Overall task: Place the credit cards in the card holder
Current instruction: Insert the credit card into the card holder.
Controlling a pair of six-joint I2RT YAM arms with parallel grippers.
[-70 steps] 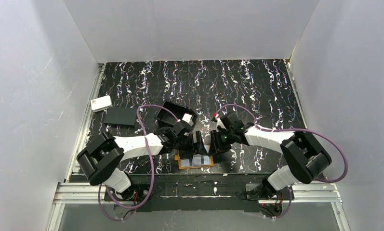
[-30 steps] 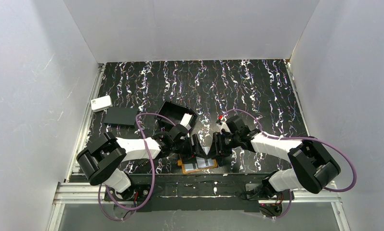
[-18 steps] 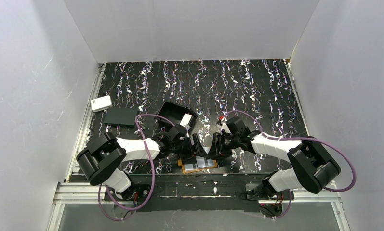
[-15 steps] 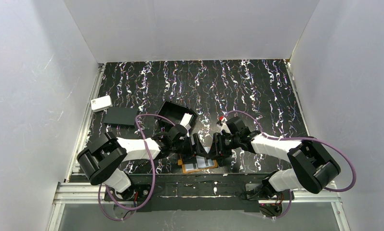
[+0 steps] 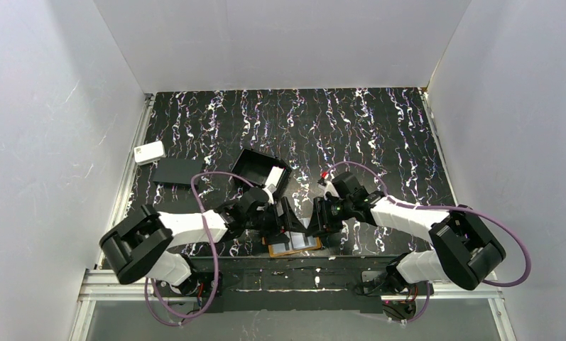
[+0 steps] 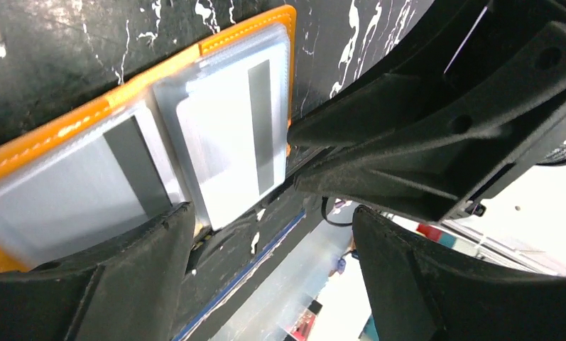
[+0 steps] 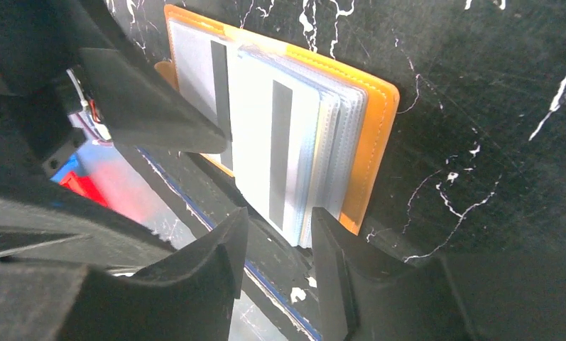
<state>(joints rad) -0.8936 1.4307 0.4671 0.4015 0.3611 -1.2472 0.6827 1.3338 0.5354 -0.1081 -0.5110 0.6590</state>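
The orange card holder (image 5: 276, 249) lies open at the table's near edge, between both grippers. Pale credit cards (image 5: 301, 241) with grey stripes sit in its see-through pockets. In the left wrist view the holder (image 6: 67, 128) shows two cards (image 6: 223, 142) side by side. My left gripper (image 6: 273, 234) is open wide, one finger (image 6: 88, 284) held above the holder's near edge. In the right wrist view a fanned stack of cards (image 7: 265, 142) lies on the holder (image 7: 376, 142). My right gripper (image 7: 278, 241) is open a narrow gap at the stack's near edge, holding nothing.
A black open box tray (image 5: 255, 165) with a white item (image 5: 274, 176) stands just behind the left gripper (image 5: 285, 222). A flat black rectangle (image 5: 175, 171) and a white rounded box (image 5: 149, 152) lie at the left. A metal rail (image 5: 287, 277) runs past the table's near edge, right of the right gripper (image 5: 314, 226).
Both grippers have risen slightly over the holder, which slid slightly nearer. In the last half second the left arm's elbow swung left and lower.
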